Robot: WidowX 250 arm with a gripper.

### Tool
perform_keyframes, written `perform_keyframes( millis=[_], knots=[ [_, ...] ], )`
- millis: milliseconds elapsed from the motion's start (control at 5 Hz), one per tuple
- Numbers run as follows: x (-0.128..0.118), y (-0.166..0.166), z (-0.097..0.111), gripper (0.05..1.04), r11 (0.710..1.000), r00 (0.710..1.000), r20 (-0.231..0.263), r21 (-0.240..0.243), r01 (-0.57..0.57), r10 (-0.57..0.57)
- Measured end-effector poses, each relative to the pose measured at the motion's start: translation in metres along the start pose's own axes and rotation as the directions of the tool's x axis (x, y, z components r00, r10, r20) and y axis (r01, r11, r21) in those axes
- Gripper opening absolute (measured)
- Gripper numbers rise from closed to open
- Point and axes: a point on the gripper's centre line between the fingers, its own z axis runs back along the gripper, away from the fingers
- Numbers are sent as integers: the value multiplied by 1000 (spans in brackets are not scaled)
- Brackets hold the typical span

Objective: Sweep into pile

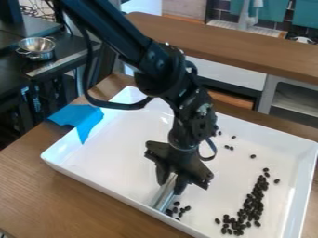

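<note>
Right under the end effector point(172, 182) we've got the metal tool point(164, 195), gripped between the fingers and slanting down to the camera-left, low end at the near wall of the white tray point(112, 155). End effector is closed on it, pointing down. Arm point(149, 58) comes in from upper left.

Just camera-right of the tool's low end, below the end effector, we see a small cluster point(180, 210) of dark beans. Further camera-right of the end effector sits the main heap point(251, 204), a long uneven band: wide at its near end, thinning toward the far side. One stray bean point(277, 181) lies just beside its camera-right edge. A few loose beans point(228, 147) are spread out beyond the end effector, up and to the camera-right.

Camera-left of the end effector, we have a blue sheet point(81, 118) draped over the tray's camera-left wall. Tray sits on the wooden bench point(37, 190). Well apart, upper left of the end effector, a metal bowl point(37, 48) stands on a black table point(12, 76)
</note>
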Motion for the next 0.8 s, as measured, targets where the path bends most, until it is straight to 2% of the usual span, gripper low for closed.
perform_keyframes(
  millis=[400,600,800],
  knots=[
    [-1,-21,-5,361,999,1000,19,29,-24,24],
    [1,-27,-5,361,999,999,5,32,-38,38],
    [1,-44,0,361,998,998,-22,14,-66,66]
  ],
)
